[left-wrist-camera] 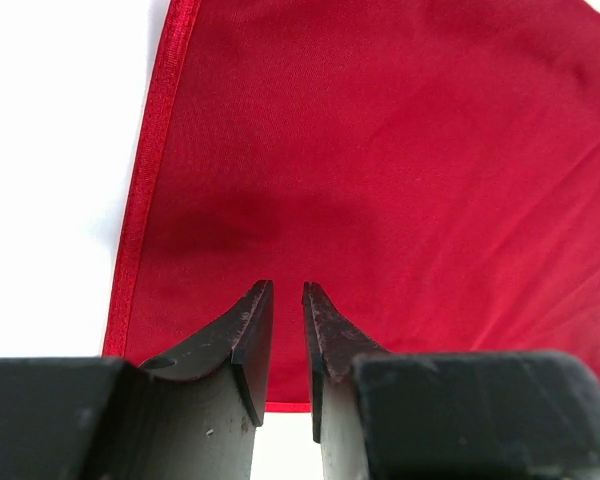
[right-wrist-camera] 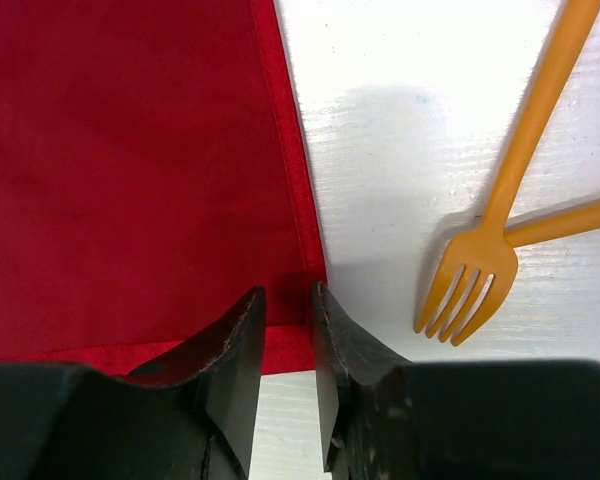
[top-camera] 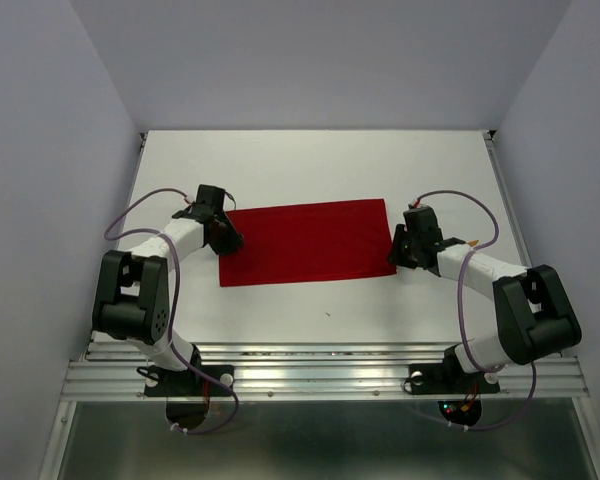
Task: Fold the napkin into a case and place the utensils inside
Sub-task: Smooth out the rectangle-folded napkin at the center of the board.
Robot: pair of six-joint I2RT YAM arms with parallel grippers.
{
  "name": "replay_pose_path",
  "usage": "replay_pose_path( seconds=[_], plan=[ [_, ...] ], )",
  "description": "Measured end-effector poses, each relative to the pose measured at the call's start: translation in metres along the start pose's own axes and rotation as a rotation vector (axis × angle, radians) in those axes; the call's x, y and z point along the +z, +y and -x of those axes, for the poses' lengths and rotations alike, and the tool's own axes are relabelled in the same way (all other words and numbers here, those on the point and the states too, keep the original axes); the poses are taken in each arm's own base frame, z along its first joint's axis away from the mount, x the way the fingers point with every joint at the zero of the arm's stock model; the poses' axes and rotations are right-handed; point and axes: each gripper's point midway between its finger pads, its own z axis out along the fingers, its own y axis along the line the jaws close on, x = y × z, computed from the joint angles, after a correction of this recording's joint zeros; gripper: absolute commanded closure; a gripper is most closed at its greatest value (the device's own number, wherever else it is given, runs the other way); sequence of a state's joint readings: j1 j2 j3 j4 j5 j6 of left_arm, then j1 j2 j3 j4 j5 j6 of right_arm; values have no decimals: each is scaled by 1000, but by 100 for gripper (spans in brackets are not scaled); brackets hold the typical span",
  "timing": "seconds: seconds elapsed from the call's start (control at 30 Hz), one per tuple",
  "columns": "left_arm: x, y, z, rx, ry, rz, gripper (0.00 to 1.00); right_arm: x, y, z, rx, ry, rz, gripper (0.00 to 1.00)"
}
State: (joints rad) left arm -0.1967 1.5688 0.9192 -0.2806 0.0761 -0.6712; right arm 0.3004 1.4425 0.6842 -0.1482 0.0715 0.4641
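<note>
The red napkin point(top-camera: 305, 243) lies flat on the white table as a wide rectangle. My left gripper point(top-camera: 223, 236) hangs over its left edge; in the left wrist view the jaws point(left-wrist-camera: 285, 288) stand a narrow gap apart with nothing between them, above the cloth point(left-wrist-camera: 380, 150) near its hem. My right gripper point(top-camera: 397, 254) is over the napkin's near right corner, jaws point(right-wrist-camera: 288, 290) slightly apart and empty above the hem point(right-wrist-camera: 130, 170). An orange fork point(right-wrist-camera: 480, 270) and a second orange utensil point(right-wrist-camera: 570, 220) lie on the table just right of the napkin, crossing each other. No narrow case shows.
Only an orange tip point(top-camera: 473, 242) of the utensils shows in the top view, the rest hidden behind the right arm. Grey walls enclose the table on three sides. A metal rail point(top-camera: 320, 375) runs along the near edge.
</note>
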Motion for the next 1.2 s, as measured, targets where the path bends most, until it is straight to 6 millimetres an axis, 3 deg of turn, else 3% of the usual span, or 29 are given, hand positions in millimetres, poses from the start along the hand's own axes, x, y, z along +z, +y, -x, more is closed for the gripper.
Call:
replay_pose_path(
  seconds=[0.3, 0.37, 0.43, 0.53, 0.83, 1.03, 1.13, 1.2],
  plan=[
    [2, 1, -1, 1, 5, 2, 70, 1, -3, -5, 3, 12, -6, 70],
    [2, 1, -1, 1, 6, 2, 70, 1, -3, -6, 3, 13, -7, 77],
    [2, 1, -1, 1, 6, 2, 70, 1, -3, -7, 3, 16, -9, 90],
    [2, 1, -1, 1, 6, 2, 70, 2, -3, -7, 4, 17, -10, 99],
    [2, 1, -1, 1, 6, 2, 70, 0, -4, -7, -1, 18, -11, 99],
    [2, 1, -1, 2, 7, 2, 70, -14, 1, 4, -2, -18, 9, 99],
    [4, 1, -1, 3, 12, 5, 70, -18, 2, 9, -1, -37, 12, 55],
    [6, 1, -2, 4, 17, 6, 70, -18, 0, 8, 4, -34, 4, 52]
  ],
)
